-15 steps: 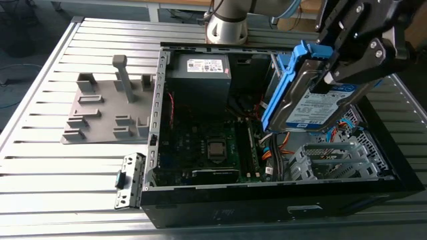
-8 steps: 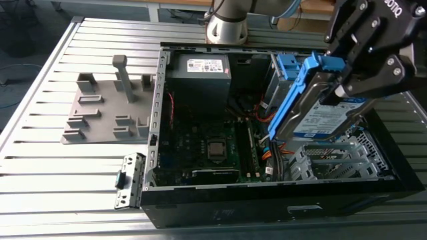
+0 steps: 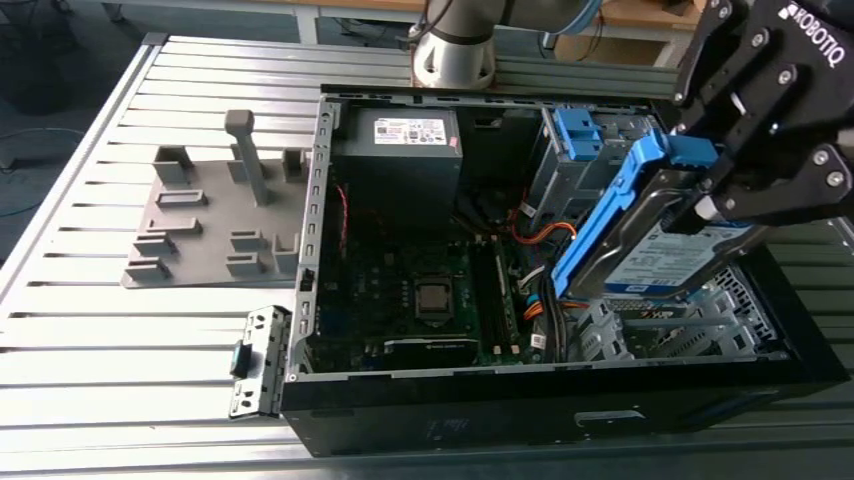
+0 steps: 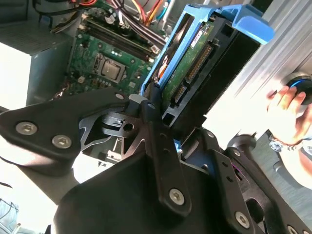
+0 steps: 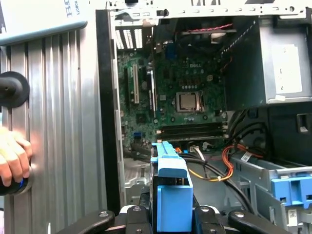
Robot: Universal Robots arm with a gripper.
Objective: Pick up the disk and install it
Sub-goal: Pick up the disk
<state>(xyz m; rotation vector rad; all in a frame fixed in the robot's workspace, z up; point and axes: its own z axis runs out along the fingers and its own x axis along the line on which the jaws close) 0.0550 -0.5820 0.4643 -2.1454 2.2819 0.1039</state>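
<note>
The disk (image 3: 657, 255) is a silver hard drive in a blue plastic bracket. It hangs tilted on edge over the drive cage (image 3: 674, 330), at the exterior view's right end of the open computer case (image 3: 400, 420). My gripper (image 3: 710, 205) is shut on its upper part. In the second wrist view the disk (image 4: 192, 61) shows its green circuit side, clamped by the black fingers (image 4: 155, 124). In the first wrist view the bracket's blue end tab (image 5: 170, 187) stands upright above the case floor.
The motherboard (image 3: 427, 295) lies in the case's middle, with the grey power-supply box (image 3: 398, 150) behind it. A taller blue latch (image 3: 577, 135) stands by the cage. Orange and black cables (image 5: 214, 168) run below the disk. A grey fixture plate (image 3: 214, 225) lies outside. A person's hand (image 4: 287, 107) rests on a knob.
</note>
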